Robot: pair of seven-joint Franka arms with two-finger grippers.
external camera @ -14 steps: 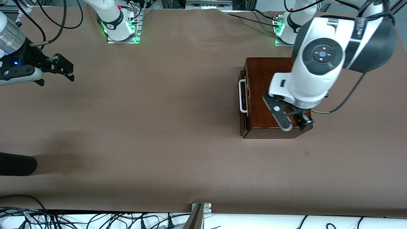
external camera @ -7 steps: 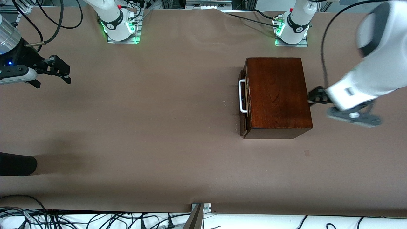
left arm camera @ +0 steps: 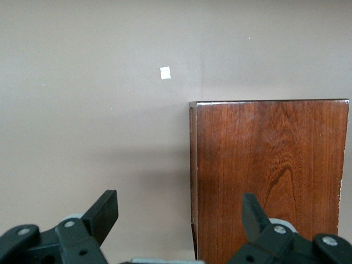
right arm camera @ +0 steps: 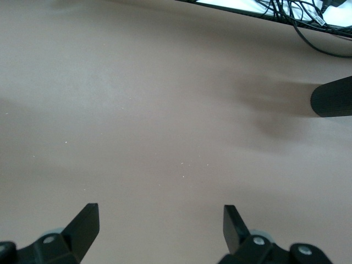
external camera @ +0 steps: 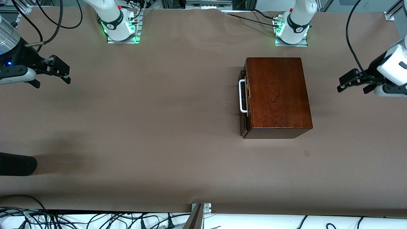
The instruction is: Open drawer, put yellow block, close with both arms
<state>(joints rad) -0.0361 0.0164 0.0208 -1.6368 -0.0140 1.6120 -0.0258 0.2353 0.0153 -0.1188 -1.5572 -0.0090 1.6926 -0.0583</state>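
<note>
Two grippers, both empty with their fingers spread wide, hang over bare table at either end of the front view. The right gripper (external camera: 65, 72) is about a third of the way down the frame on the right arm's side. The left gripper (external camera: 349, 82) is at about the same height on the left arm's side, pointing toward the wooden box (external camera: 278, 95) but well apart from it. In the left wrist view the fingers (left arm camera: 104, 212) frame one end of the box, with nothing between them.

The drawer (external camera: 244, 105) is pushed in, its white handle (external camera: 242, 96) facing the middle of the table. The yellow block appears in no view. My judgement is that it is inside the closed drawer, though nothing here proves it.

That is the main risk. If the block is not inside, the task only looks finished and the right arm is too far off to correct it quickly. A second risk is that a thin dark line runs between the drawer front and the box, so the drawer may not be fully seated. If the left arm returns to press it, it could catch the box's edge and slide the whole box across the smooth table (external camera: 159, 127). A black object (external camera: 16, 163) juts in at the left edge, near the right arm's end.
</note>
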